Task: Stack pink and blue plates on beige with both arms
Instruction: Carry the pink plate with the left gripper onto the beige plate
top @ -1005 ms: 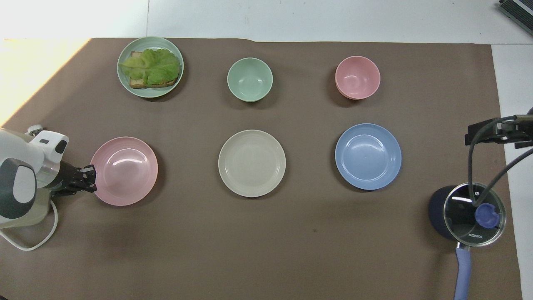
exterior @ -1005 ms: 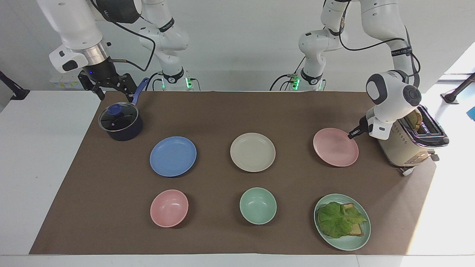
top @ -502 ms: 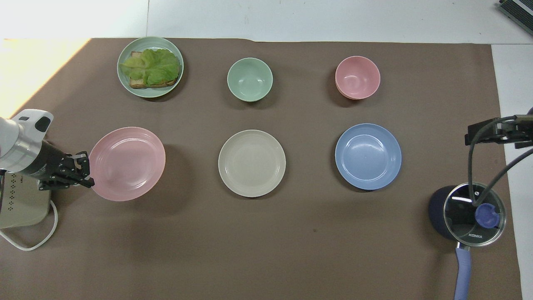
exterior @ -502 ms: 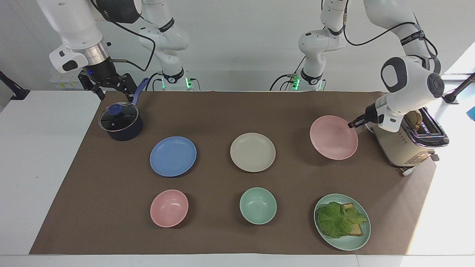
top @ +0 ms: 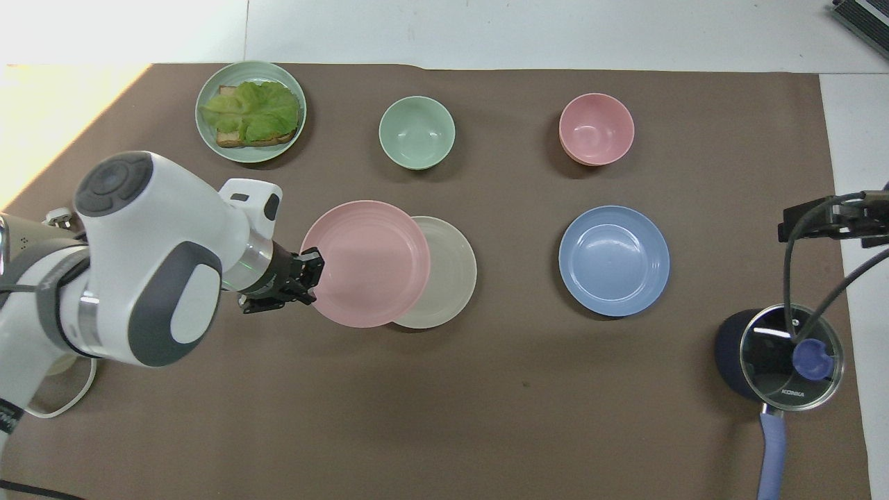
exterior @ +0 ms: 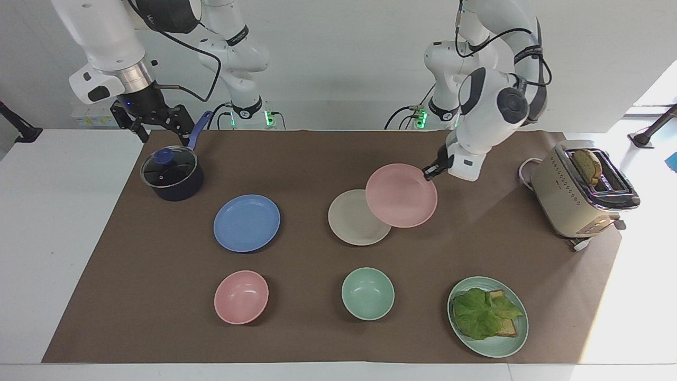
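The pale pink plate point(exterior: 402, 196) point(top: 368, 262) hangs tilted in the air, gripped by its rim in my left gripper point(exterior: 431, 170) point(top: 312, 267). It overlaps the edge of the beige plate point(exterior: 351, 222) point(top: 448, 271), which lies mid-table. The blue plate point(exterior: 246, 223) point(top: 614, 260) lies flat beside the beige one, toward the right arm's end. My right gripper point(exterior: 158, 129) waits open and empty, raised over the table's edge by the pot.
A dark pot with a glass lid point(exterior: 172, 173) stands near the right arm's base. A cream toaster point(exterior: 579, 198) stands at the left arm's end. Farther from the robots sit a pink bowl point(exterior: 241, 297), a green bowl point(exterior: 367, 293) and a green plate with a lettuce sandwich point(exterior: 487, 316).
The left arm has lifted the pink plate off the table beside the toaster and carried it toward the beige plate, now overlapping it. The right arm has not moved.
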### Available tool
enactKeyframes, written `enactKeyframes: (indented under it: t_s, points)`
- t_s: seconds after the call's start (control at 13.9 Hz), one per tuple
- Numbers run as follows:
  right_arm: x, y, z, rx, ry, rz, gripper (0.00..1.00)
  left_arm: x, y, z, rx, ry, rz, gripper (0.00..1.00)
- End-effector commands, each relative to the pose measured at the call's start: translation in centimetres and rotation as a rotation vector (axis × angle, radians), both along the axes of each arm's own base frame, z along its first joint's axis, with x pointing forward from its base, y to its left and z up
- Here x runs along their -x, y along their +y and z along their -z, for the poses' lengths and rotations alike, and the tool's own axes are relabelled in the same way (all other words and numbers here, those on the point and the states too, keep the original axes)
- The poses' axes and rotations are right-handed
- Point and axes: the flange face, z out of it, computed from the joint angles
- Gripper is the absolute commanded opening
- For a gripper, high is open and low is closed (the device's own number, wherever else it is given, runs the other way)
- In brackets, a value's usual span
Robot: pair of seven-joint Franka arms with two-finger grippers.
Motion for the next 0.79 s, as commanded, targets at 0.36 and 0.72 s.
enactKeyframes:
  t_s: [0.36, 0.72]
  points:
    - [0.6, -0.5, -0.1, -0.019, -0.015, 0.027, 1.00, -0.3, -5.2, 8.4, 0.031, -0.105, -0.011, 0.00]
    - [0.6, -0.9, -0.1, -0.019, -0.011, 0.030, 1.00, -0.2, -4.8, 8.4, 0.025, -0.083, 0.010, 1.00]
